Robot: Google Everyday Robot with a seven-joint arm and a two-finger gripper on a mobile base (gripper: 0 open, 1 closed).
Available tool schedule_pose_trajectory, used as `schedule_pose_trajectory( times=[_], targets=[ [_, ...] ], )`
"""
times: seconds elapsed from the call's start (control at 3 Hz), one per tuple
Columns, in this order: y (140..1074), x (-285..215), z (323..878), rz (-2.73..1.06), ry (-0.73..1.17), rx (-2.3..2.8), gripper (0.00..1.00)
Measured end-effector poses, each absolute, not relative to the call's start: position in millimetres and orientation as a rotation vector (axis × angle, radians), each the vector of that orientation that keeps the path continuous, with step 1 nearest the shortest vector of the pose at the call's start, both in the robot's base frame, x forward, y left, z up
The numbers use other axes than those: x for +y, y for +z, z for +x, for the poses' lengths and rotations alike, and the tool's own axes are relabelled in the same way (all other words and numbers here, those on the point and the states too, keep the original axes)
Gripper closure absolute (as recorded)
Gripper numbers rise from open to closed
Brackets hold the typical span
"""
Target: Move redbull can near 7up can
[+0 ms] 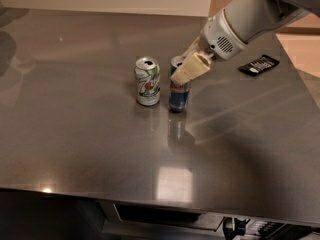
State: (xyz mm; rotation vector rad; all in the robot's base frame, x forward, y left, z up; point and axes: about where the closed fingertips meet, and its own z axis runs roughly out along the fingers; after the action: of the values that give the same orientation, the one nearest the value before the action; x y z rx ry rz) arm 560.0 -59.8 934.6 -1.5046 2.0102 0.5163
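On the brushed steel table, the white 7up can with green markings and a silver top stands upright left of centre. Just beside it on the right, apart by a narrow gap, stands the slim blue and silver redbull can, also upright on the tabletop. The gripper reaches in from the upper right on the white arm, its cream fingers on either side of the redbull can's top, opening and not gripping it, and the far finger is partly hidden. Farther right lies a flat black object.
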Motion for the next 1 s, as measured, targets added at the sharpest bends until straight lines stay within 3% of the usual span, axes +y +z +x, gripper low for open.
schedule_pose_trajectory(
  times=[1.0],
  targets=[
    [925.1,-44.1,564.8,-1.514,0.546,1.985,0.12]
  ],
)
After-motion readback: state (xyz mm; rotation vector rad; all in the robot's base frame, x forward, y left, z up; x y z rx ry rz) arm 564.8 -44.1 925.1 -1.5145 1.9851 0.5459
